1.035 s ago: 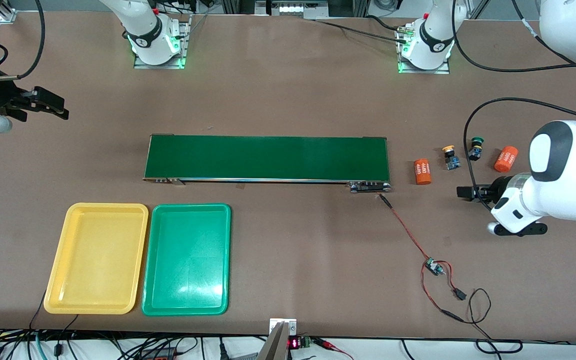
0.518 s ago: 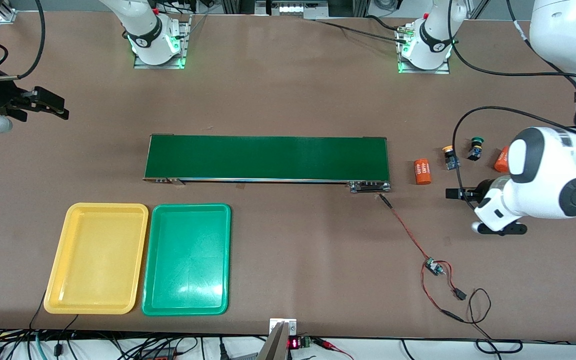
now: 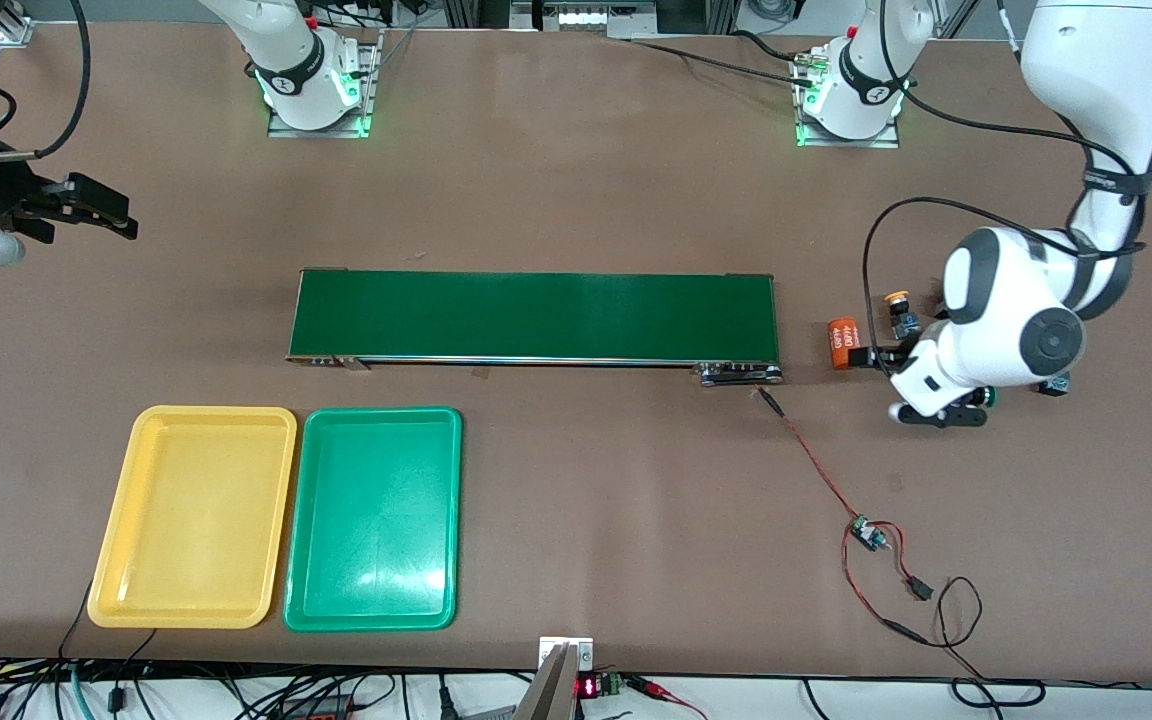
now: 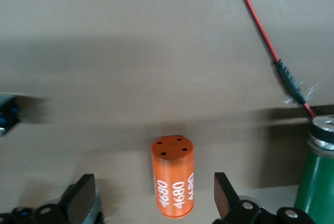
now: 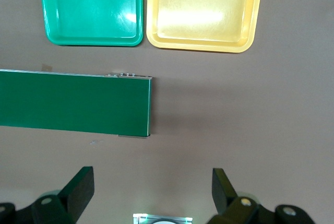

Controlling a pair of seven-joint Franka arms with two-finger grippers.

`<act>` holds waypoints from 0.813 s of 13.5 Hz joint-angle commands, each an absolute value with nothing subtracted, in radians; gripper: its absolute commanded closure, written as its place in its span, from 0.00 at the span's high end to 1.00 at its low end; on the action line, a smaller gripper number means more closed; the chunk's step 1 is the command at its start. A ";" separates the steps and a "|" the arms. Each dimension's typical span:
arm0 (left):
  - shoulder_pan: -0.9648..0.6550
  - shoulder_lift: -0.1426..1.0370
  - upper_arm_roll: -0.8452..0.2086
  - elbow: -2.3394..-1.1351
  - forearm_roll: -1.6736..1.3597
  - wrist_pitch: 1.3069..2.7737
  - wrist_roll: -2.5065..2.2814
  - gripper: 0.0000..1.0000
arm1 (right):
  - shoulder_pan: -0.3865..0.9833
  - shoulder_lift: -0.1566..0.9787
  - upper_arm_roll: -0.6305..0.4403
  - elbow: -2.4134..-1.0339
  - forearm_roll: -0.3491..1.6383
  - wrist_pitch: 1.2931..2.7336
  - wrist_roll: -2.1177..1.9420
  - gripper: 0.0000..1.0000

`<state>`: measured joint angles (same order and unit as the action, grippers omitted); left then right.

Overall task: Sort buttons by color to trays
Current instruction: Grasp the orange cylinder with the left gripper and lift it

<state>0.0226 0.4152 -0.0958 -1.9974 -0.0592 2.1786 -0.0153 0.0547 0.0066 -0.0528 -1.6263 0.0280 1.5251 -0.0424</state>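
From my remote seat: left gripper (image 4: 151, 203) sits low with jaws wide, empty, near an orange cylinder printed 4680 (image 3: 843, 343) off the left arm's end of the long dark green conveyor belt (image 3: 534, 316); the yellow-capped push-button (image 3: 900, 313) lies just beside it; right gripper (image 3: 96, 212) waits open; yellow plastic tray (image 3: 192, 516) and green plastic tray (image 3: 373, 519) lie side by side, nearer the camera than the belt.

Yellow tray (image 3: 193, 517), green tray (image 3: 373, 518), dark green belt (image 3: 534, 316), orange cylinder (image 3: 842, 343).
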 commanded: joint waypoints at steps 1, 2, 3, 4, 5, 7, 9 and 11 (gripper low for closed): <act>0.029 0.365 -0.127 -2.127 -0.072 2.304 -0.026 1.00 | 0.052 0.003 -0.048 -1.629 0.035 1.531 -0.032 1.00; 0.031 0.376 -0.129 -2.129 -0.072 2.312 -0.026 1.00 | 0.052 0.003 -0.048 -1.628 0.035 1.531 -0.032 1.00; 0.031 0.385 -0.127 -2.131 -0.072 2.312 -0.020 1.00 | 0.052 0.003 -0.048 -1.629 0.035 1.531 -0.032 1.00; 0.031 0.393 -0.127 -2.129 -0.072 2.313 -0.017 1.00 | 0.052 0.003 -0.048 -1.628 0.035 1.531 -0.032 1.00; 0.029 0.414 -0.127 -2.128 -0.072 2.313 -0.014 1.00 | 0.052 0.003 -0.048 -1.629 0.035 1.531 -0.032 1.00; 0.032 0.432 -0.127 -2.126 -0.071 2.312 -0.011 1.00 | 0.052 0.003 -0.048 -1.629 0.035 1.531 -0.032 1.00; 0.034 0.454 -0.127 -2.123 -0.071 2.310 -0.012 1.00 | 0.052 0.003 -0.048 -1.629 0.035 1.529 -0.032 1.00; 0.040 0.462 -0.127 -2.123 -0.071 2.310 -0.015 0.84 | 0.052 0.003 -0.048 -1.629 0.035 1.529 -0.032 1.00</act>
